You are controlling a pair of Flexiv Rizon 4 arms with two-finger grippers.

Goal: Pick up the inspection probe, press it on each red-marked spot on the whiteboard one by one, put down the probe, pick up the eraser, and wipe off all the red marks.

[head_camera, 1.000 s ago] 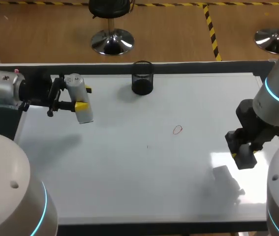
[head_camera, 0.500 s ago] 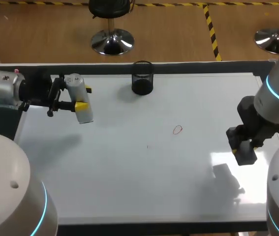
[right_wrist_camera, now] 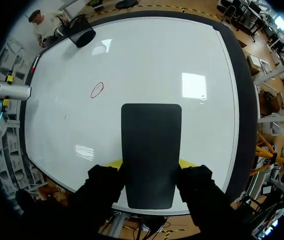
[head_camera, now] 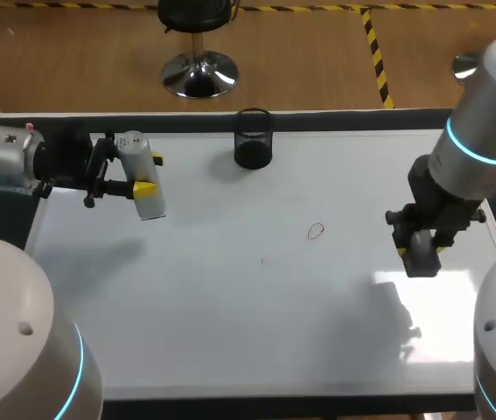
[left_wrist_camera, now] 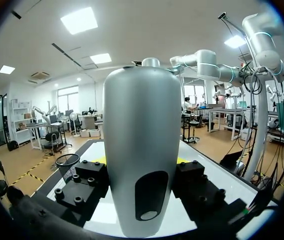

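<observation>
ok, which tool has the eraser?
The right tool: shut on the dark flat eraser. The left tool grips the pale probe.

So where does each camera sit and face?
Head view: above and behind, looking down on the whiteboard; both arms show.
Left wrist view: on the left gripper, facing across the whiteboard, past the inspection probe.
Right wrist view: on the right gripper, facing down past the eraser.
Head and right wrist views share the red mark.
</observation>
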